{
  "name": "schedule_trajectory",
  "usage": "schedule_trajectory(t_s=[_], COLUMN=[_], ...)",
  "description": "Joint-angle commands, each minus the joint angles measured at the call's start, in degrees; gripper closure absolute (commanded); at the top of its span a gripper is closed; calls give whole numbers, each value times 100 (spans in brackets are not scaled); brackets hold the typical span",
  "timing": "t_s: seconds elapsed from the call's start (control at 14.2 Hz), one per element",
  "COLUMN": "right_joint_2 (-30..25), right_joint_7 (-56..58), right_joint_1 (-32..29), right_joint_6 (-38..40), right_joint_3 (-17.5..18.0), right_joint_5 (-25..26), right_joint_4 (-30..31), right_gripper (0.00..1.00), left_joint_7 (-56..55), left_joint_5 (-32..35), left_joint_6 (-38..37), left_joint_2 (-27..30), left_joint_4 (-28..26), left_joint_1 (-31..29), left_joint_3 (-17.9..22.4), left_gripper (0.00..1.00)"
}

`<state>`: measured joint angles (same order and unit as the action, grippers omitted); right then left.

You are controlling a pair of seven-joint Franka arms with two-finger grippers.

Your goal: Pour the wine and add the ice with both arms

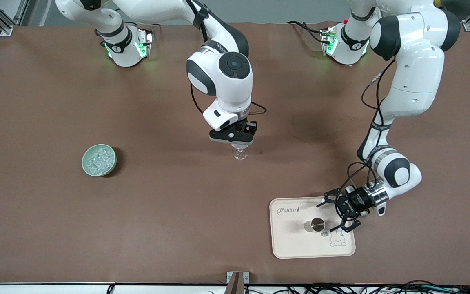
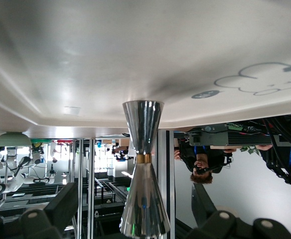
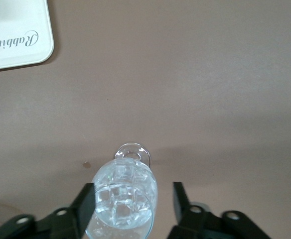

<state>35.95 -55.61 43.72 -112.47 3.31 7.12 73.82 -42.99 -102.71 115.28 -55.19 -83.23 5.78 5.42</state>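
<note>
A clear stemmed wine glass [image 1: 240,153] stands mid-table with several lumps of ice [image 3: 123,199] in its bowl. My right gripper [image 1: 235,141] is directly over it, open, with its fingers [image 3: 83,204] on either side of the bowl and a gap on one side. More ice [image 1: 99,160] fills a green bowl [image 1: 86,165] toward the right arm's end. My left gripper [image 1: 332,216] is low over a cream tray [image 1: 296,241], open, its fingers [image 2: 61,204] apart from a silver hourglass jigger [image 2: 143,189] that stands on the tray. Wine is out of view.
The tray sits near the front camera's edge of the brown table, toward the left arm's end, and its corner [image 3: 16,35] shows in the right wrist view. Both arm bases stand along the edge farthest from the front camera.
</note>
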Motion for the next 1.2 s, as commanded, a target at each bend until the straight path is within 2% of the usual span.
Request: schedule_trajectory(t_s=[0.0,0.07,0.21,0.35,0.56,0.78,0.92,1.13], right_joint_2=[-8,-70,-534,-1053,-1651,-2406,-2802,-3014], right_joint_7=[-107,-107,-116,-107,-107,189,1276,2342], right_joint_1=[-29,-56,-213,-669,-1285,-2162,-2752,-3482], right_joint_6=[50,102,146,540,1297,1325,1508,1772], right_joint_3=[21,12,-49,-76,-102,-93,-93,-102], right_joint_5=[123,140,158,167,701,809,747,318], right_joint_4=[-148,-166,-166,-114,35,657,1010,1047], right_gripper=[0,0,0,0,0,0,0,0], left_joint_7=[-568,-744,-930,-966,-974,-939,-913,-860], left_joint_5=[644,935,1410,1988,3105,3494,3740,4906], left_joint_6=[-504,-733,-1094,-1454,-1965,-1853,-1554,-1474], left_joint_2=[430,509,728,1027,1169,1423,1616,2055], left_joint_4=[-299,-273,-220,-89,682,1229,1283,1353], left_joint_1=[19,37,54,81,98,168,318,318], left_joint_3=[335,502,740,1038,1215,1556,1803,1743], left_gripper=[0,0,0,0,0,0,0,0])
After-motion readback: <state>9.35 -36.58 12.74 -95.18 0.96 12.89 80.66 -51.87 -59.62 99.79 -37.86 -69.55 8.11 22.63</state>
